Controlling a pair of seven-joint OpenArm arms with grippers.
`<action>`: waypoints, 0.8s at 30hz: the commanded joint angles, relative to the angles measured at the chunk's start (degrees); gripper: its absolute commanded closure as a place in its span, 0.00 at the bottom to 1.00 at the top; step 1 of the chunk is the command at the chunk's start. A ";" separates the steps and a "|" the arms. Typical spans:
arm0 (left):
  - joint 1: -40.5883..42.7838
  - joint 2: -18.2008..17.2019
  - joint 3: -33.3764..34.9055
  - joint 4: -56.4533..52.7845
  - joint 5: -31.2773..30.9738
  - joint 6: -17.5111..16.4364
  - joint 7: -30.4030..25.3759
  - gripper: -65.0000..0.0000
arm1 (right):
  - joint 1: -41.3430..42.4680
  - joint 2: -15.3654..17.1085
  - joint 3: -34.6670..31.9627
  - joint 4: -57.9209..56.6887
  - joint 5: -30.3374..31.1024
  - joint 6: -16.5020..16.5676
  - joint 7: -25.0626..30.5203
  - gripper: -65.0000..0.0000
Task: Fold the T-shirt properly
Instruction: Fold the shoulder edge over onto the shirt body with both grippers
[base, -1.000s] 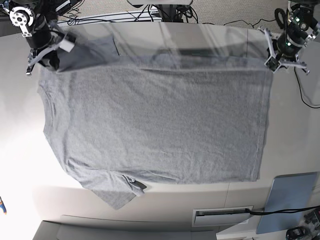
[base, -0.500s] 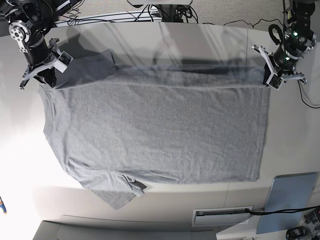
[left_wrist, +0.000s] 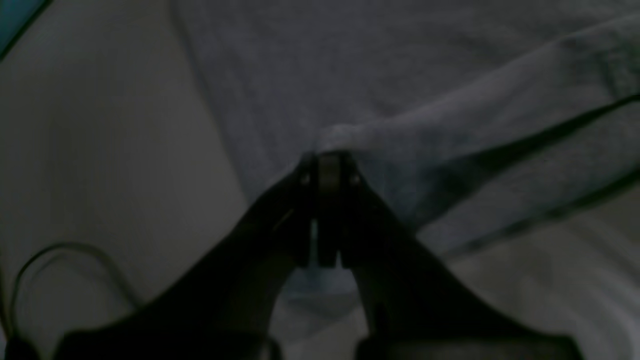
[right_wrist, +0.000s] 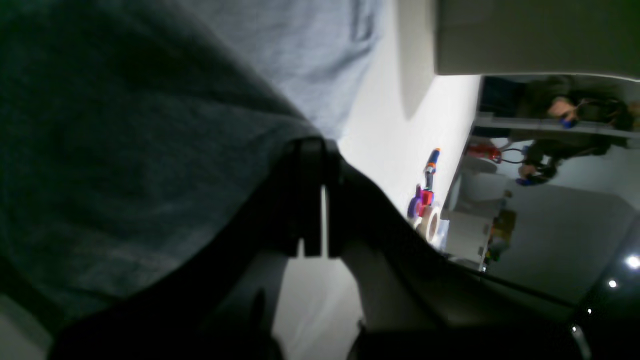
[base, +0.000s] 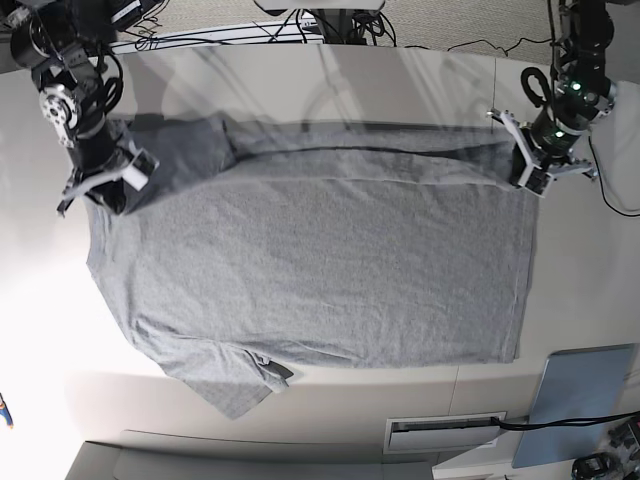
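Observation:
The heather-grey T-shirt (base: 320, 260) lies spread, plain side up, on the white table (base: 40, 300), collar at the left and hem at the right. Its far edge is lifted and blurred. My left gripper (base: 528, 175) is shut on the far hem corner at the right; the left wrist view shows its fingertips (left_wrist: 327, 165) pinching a fold of the cloth (left_wrist: 400, 75). My right gripper (base: 105, 190) is shut on the far shoulder and sleeve at the left; the right wrist view shows it (right_wrist: 312, 150) closed on the cloth's edge (right_wrist: 125, 125).
A pale blue flat panel (base: 585, 390) lies at the front right. A white slotted box (base: 445, 432) sits at the front edge. Cables (base: 300, 30) run along the back. Coloured toys (right_wrist: 425, 190) and a tape roll (right_wrist: 430, 222) lie at the table's left end.
Both grippers have moved toward the front of the table with the shirt's far edge in them. The far edge and far sleeve now hang lifted over the shirt's body.

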 joint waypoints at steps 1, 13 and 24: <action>-0.98 -0.96 -0.07 0.22 0.17 1.03 -1.05 1.00 | 0.79 1.27 0.50 0.66 0.02 -1.18 0.13 1.00; -5.07 -0.96 0.22 -1.44 -0.07 1.73 -0.72 1.00 | 3.54 -0.66 0.50 -3.85 1.99 -1.18 2.10 1.00; -7.58 -0.96 0.22 -1.44 -1.18 2.49 1.77 1.00 | 3.80 -1.18 0.52 -3.85 1.81 -2.34 0.83 1.00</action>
